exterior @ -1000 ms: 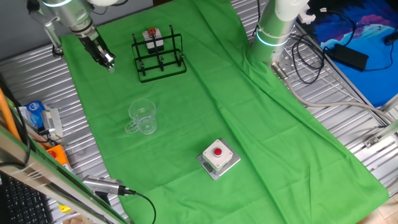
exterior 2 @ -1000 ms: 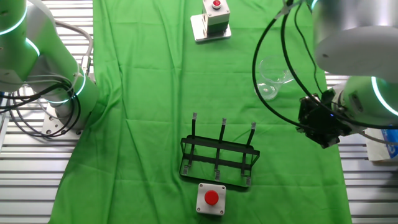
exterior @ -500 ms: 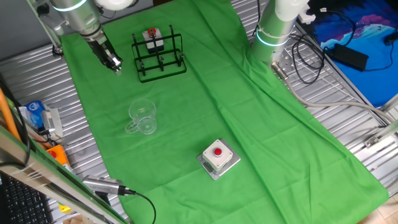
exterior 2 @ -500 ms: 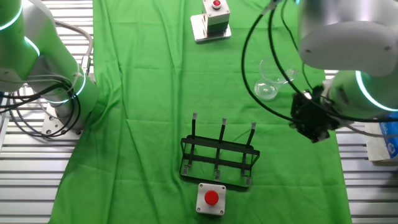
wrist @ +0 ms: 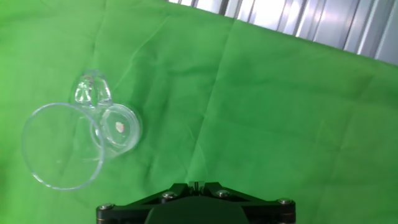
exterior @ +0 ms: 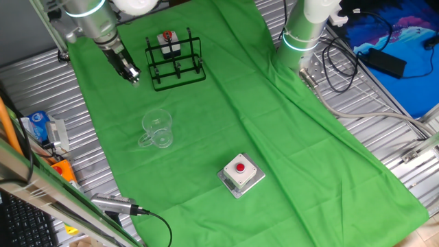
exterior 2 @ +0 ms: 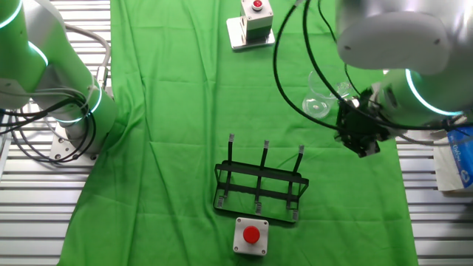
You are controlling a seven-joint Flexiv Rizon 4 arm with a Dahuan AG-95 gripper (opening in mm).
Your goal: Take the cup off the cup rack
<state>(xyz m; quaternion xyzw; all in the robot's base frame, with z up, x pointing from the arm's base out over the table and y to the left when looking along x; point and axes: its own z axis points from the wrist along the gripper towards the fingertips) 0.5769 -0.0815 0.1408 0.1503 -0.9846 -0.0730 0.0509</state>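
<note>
The cup, a clear glass mug with a side handle, stands upright on the green cloth, apart from the cup rack. It also shows as the cup and, seen from above, as the cup at the left. The black wire cup rack stands at the back with bare pegs, and the rack is empty here too. My gripper hangs just left of the rack, above the cloth, with its fingers together and nothing between them. In the other fixed view my gripper sits just right of the cup. My gripper shows whole, with part of its arm.
A grey box with a red button sits on the cloth in front of the cup. A second red-button box stands right behind the rack. Another arm's base stands at the cloth's far right edge. Metal slats border the cloth.
My gripper has moved across the cloth toward the rack and a little toward the cup. The cup and the rack have not moved.
</note>
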